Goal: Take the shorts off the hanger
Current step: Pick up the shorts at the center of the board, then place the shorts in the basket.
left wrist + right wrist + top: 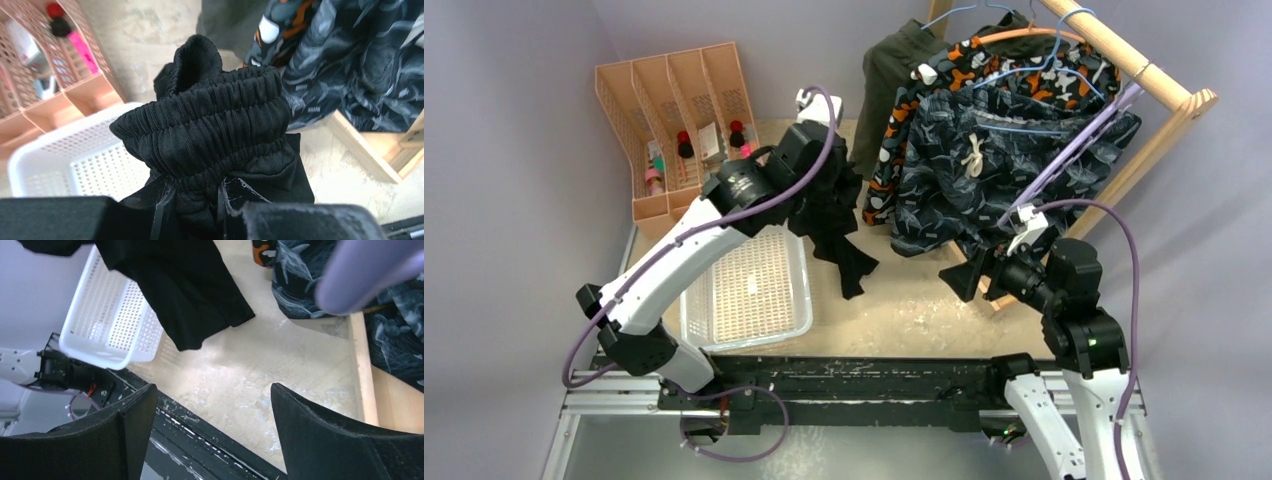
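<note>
Left jaws: pressed shut on the bunched elastic waistband of the black shorts [829, 215]. Right jaws: spread wide, nothing in them.

**Top view.** The black pair is seen dangling off the left arm [694, 235], in the air over the counter [904, 300], between the white basket [749, 290] and the wooden rack [1169, 100]. Its lowest corner hangs just right of the basket. It looks to be off its hanger. The other three pairs are still on the hangers [1024, 35] at the far right: blue-grey camo shorts [964, 190] in front, orange camo shorts [954, 75] behind, olive shorts [889, 70] furthest left. The right arm [1074, 300] is parked near the rack's near end. A peach organiser [674, 110] sits at the far left.

**Left wrist.** The frame is filled by the ribbed waistband squeezed up out of the jaws. The basket is seen below and to the left.

**Right wrist.** Both fingers are shown apart over bare counter, with the black leg hanging well off to the left.

So, a guess: one pair done and in transit, drop-off probably the basket. For that, the load would need to be carried left and nearer until the fabric is over the basket, then let go. After that, three pairs are left.

The counter is pale wood with whitish scuffs, a black rail runs along the near edge, and plain lilac-grey walls are all around.
</note>
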Robot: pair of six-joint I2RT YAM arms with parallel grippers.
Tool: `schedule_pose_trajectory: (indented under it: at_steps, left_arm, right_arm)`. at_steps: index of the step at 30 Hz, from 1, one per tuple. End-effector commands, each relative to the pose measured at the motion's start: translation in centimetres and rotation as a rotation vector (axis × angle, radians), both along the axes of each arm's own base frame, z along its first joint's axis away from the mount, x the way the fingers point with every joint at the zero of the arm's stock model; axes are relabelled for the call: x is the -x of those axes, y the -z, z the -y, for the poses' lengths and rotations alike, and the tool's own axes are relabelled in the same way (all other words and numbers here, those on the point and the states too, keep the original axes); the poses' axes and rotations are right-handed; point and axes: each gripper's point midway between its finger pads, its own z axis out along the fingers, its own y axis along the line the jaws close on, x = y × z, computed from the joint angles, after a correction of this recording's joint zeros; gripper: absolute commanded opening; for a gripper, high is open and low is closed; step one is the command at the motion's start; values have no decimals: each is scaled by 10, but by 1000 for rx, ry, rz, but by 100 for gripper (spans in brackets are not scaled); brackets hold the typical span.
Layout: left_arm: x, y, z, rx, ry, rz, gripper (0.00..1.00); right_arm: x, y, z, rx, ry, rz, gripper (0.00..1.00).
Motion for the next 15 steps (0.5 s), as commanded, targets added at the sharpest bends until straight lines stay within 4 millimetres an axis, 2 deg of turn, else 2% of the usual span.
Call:
schedule_pose_trajectory:
  at_steps: [1, 6, 12, 15]
  left_arm:
    - [-6, -82, -31, 26, -87, 183, 0]
    - [-12, -122, -86, -126, -308, 298, 0]
    - [-5, -171, -119, -88, -426, 426, 0]
    - [4, -188, -143, -93, -518, 475, 0]
  right_arm:
    - [9, -31, -16, -21, -146, 141, 83]
    - [10, -34, -24, -27, -219, 165, 81]
    - [-2, -30, -22, 7, -208, 160, 81]
    - [-9, -26, -21, 15, -202, 151, 80]
